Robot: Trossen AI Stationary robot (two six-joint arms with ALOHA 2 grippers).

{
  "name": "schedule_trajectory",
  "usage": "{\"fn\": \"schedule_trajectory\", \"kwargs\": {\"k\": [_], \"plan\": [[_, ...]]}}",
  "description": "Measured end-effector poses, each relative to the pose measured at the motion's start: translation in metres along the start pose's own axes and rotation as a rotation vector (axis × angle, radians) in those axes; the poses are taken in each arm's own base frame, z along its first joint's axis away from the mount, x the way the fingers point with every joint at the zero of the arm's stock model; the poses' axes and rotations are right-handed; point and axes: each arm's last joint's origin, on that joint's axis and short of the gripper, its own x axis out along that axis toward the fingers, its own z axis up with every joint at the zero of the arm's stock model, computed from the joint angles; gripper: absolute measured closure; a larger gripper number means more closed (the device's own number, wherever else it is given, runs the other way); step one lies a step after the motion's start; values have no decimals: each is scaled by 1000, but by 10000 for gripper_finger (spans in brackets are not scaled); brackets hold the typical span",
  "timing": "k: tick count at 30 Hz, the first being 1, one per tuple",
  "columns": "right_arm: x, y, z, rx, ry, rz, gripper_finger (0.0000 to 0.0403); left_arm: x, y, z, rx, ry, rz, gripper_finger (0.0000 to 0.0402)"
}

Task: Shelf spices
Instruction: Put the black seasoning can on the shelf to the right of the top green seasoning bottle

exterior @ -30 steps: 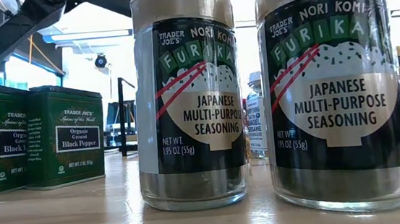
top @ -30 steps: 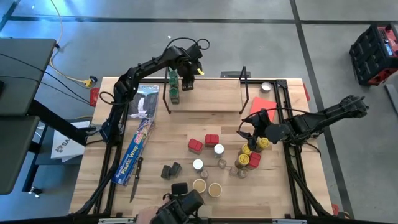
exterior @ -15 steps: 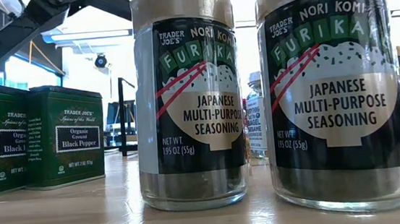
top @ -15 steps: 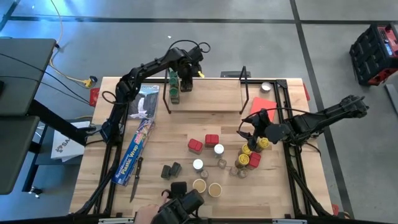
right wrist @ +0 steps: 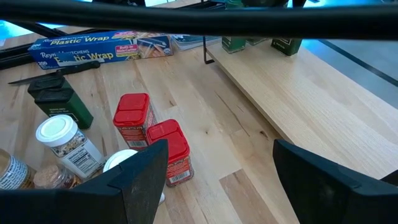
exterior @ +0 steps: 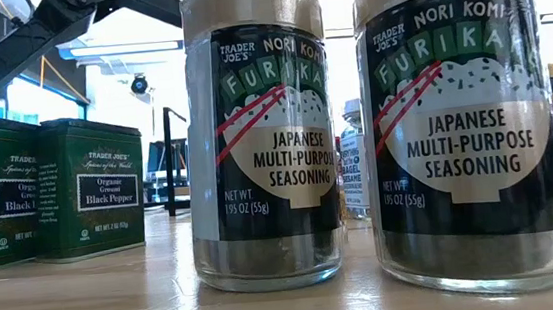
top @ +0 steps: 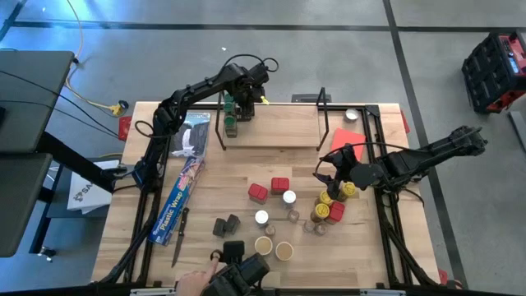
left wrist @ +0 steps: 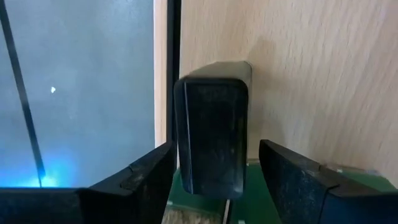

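The shelf, a light board in a black wire frame, stands at the table's far side. My left gripper points down over its far left corner, open. Its fingers stand on either side of a dark green tin that stands on the board, with narrow gaps. Another green tin stands beside it. Loose spices lie mid-table: red tins, white-lidded jars, yellow-lidded jars and tan-lidded furikake jars. My right gripper hangs open above the yellow-lidded jars, with red tins ahead of it.
A blue plastic-wrap box and a knife lie along the left side. A red card lies flat by the shelf's right end. Two green pepper tins stand near the front edge, where a person's hand shows.
My left gripper has stayed over the shelf's far left corner and tipped a little there. The right arm has kept still.
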Motion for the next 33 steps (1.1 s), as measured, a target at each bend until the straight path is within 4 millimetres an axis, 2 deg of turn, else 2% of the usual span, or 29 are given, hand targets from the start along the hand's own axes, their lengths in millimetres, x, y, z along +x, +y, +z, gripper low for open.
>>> {"fn": "schedule_trajectory", "kwargs": {"k": [4, 14, 21, 26, 33], "plan": [[0, 0, 0, -2, -1, -1, 119, -5, 0, -4, 5, 43, 32, 174], [0, 0, 0, -3, -4, -7, 119, -29, -2, -7, -7, 2, 77, 174], [0, 0, 0, -6, -5, -7, 119, -37, -6, 9, -44, -170, 56, 175], [1, -2, 1, -1, -5, -16, 119, -29, -1, 22, -84, -292, 51, 200], [1, -2, 1, 3, -5, -16, 119, -2, 5, 25, -111, -229, 61, 268]]}}
